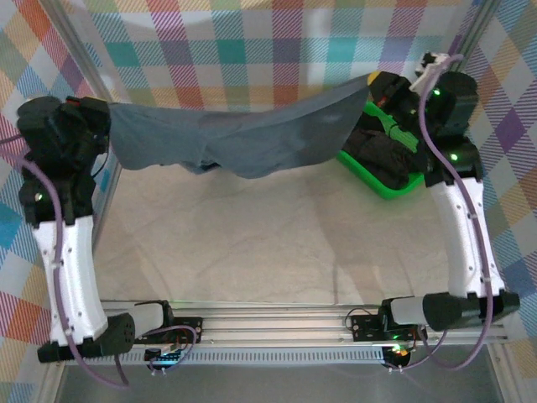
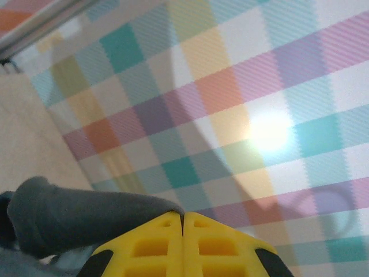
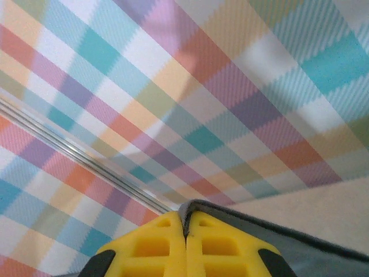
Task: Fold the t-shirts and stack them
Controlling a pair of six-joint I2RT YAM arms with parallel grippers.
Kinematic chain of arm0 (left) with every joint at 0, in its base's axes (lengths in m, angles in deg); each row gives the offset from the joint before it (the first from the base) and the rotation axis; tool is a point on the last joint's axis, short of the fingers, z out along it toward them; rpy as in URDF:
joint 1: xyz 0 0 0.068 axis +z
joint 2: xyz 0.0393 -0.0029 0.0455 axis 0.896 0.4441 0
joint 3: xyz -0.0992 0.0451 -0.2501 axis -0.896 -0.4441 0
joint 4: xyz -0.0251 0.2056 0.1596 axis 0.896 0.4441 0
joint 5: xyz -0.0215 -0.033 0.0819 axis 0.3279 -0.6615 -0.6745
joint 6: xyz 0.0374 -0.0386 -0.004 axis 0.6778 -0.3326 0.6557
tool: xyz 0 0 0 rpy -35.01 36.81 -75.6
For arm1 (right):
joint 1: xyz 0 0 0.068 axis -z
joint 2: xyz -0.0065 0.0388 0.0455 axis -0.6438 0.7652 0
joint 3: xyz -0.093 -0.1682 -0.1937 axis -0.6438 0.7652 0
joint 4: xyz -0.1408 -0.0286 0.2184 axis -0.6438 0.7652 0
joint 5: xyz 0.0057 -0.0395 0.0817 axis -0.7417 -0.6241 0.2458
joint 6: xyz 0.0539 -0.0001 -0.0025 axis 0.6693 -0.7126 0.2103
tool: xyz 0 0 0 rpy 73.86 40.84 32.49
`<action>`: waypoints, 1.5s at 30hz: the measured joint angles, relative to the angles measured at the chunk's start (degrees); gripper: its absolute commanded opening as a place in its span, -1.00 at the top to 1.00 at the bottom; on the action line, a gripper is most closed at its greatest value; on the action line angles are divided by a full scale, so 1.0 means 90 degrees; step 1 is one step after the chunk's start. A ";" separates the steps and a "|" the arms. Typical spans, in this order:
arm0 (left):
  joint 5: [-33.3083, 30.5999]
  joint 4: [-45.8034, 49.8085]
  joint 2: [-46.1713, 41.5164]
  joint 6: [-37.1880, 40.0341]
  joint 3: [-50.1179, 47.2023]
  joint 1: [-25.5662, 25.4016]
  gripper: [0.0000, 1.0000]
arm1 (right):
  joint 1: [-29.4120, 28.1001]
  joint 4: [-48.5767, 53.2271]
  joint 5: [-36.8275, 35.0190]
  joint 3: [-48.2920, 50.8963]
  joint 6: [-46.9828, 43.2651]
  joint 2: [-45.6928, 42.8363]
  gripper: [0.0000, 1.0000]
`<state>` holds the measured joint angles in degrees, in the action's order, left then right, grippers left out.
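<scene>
A slate blue-grey t-shirt (image 1: 252,138) hangs stretched in the air across the back of the table, sagging in the middle. My left gripper (image 1: 105,113) is shut on its left end, and the cloth (image 2: 75,216) bunches out from between the yellow fingers (image 2: 155,242). My right gripper (image 1: 377,84) is shut on the shirt's right end, where a grey cloth edge (image 3: 259,228) runs out from the pinched yellow fingers (image 3: 219,239). Dark t-shirts (image 1: 382,151) lie heaped in a basket at the right.
The bright green plastic basket (image 1: 369,180) stands at the back right, under the right arm. Checked cloth walls (image 1: 252,50) close the back and sides. A metal rail (image 1: 285,323) with both arm bases runs along the near edge. The pale table (image 1: 252,243) spreads under the hanging shirt.
</scene>
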<state>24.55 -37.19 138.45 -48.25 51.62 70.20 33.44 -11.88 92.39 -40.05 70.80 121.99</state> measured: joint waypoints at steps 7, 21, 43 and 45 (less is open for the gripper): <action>-0.0478 0.0204 -0.0090 -0.0034 0.1297 0.0000 1.00 | 0.0104 -0.0435 0.0165 -0.0044 0.0367 -0.0435 1.00; 0.0364 0.0658 0.2623 0.0396 0.1552 0.0160 1.00 | -0.0090 -0.0481 0.1418 -0.1707 0.0806 0.3019 1.00; 0.1693 0.0738 0.1265 -0.0406 0.1634 0.1020 1.00 | 0.0420 0.0670 0.1513 -0.3866 0.1234 0.3864 1.00; 0.1695 0.0811 0.0257 -0.0554 0.0041 0.0969 1.00 | 0.0403 0.0571 0.1409 -0.2237 0.1154 0.2912 1.00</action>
<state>39.80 -29.89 140.77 -53.24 51.99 78.92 37.07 -6.75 105.07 -60.18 81.18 148.20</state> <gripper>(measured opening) 0.055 0.053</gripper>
